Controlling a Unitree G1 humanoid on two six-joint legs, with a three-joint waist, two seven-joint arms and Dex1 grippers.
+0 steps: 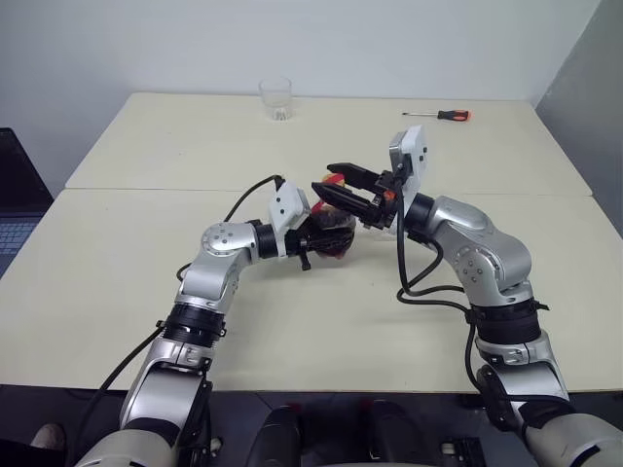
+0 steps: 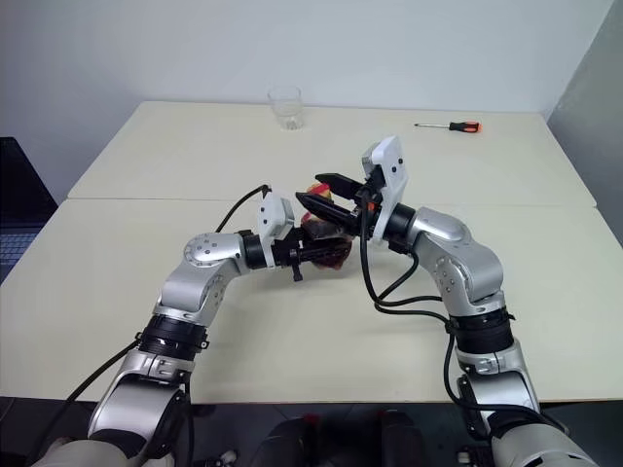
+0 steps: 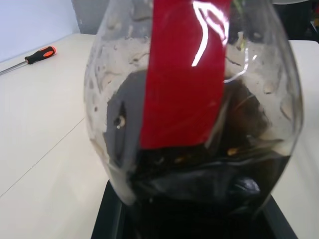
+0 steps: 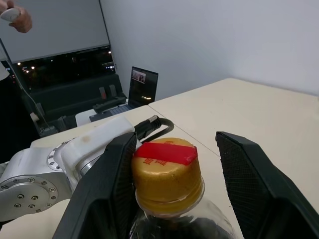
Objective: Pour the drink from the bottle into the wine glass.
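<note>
1. Pale cream worktop [image 1: 146,292] runs back to a plain white wall, with a seam crossing it from side to side.
2. Left end effector [image 1: 326,240] points across toward the robot's right and is clamped tight on the round body of the bottle [image 1: 334,236], held above the middle of the worktop; in the left wrist view the clear belly with its red strip sits right against the black fingers.
3. Dark drink [image 3: 199,191] pools in the bottom of the bottle.
4. Right end effector [image 4: 172,174] hangs at the bottle's top, its two black fingers parted, one on each side of the yellow-orange cap [image 4: 167,177]; one finger looks just beside or touching the cap, the other stands clear of it, so nothing is gripped.
5. Clear tumbler [image 1: 275,98] stands at the far edge of the worktop, well apart from both arms.
6. Orange-handled screwdriver [image 1: 443,115] lies near the far right corner.
7. Open laptop [image 4: 142,84] sits beyond the worktop's left side.
</note>
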